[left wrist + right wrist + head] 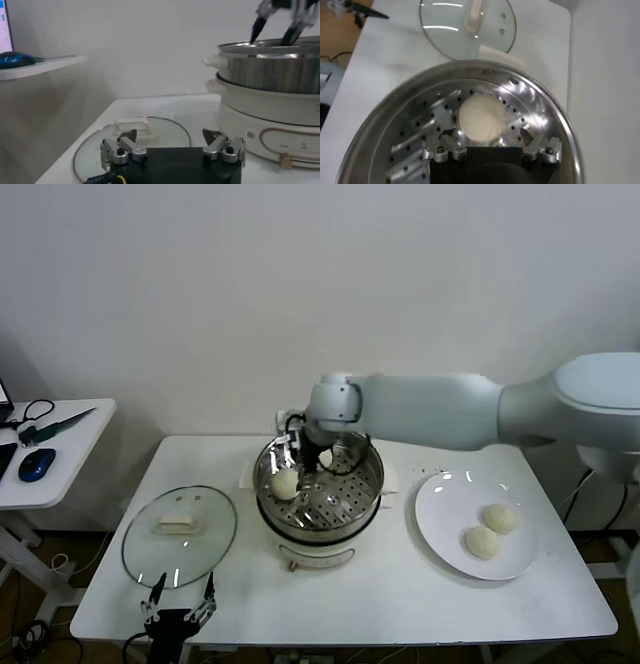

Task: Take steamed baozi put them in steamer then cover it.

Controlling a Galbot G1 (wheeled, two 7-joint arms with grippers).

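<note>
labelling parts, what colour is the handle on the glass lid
Cream-white, on the clear glass lid lying flat on the table; the head view shows it best.

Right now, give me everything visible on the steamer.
The steamer is a round, shiny stainless-steel basket with a perforated floor, sitting upright on a cream-white electric pot base with side handles, mid-table between the glass lid and the white plate. It is uncovered. Two baozi show in it in the head view, one at. The right gripper hangs inside, fingers spread, just above a baozi, not gripping it.
</note>
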